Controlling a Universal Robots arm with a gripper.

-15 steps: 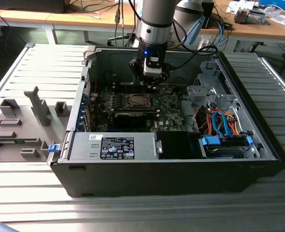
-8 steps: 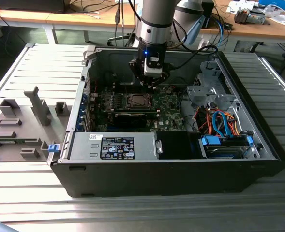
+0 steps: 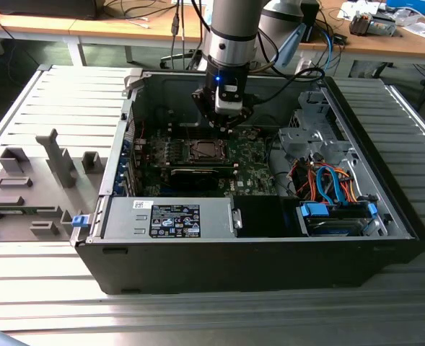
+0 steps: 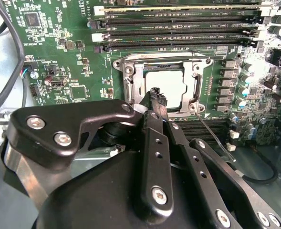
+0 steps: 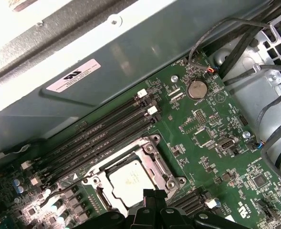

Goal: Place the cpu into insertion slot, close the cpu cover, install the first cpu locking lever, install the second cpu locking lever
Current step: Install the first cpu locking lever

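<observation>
Gripper (image 4: 155, 95): fingers closed tip to tip, holding nothing, at the edge of the cpu cover (image 4: 136, 78) | cpu (image 4: 171, 86): seated flat in the insertion slot (image 3: 201, 151), cover lying flat around it | Slot: beside the memory slots (image 4: 178, 21) on the green board (image 4: 59, 52)

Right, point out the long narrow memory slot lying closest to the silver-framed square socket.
The black-ended memory slot directly beside the socket's silver frame; the rest, including two white-ended ones, lie farther off.
</observation>
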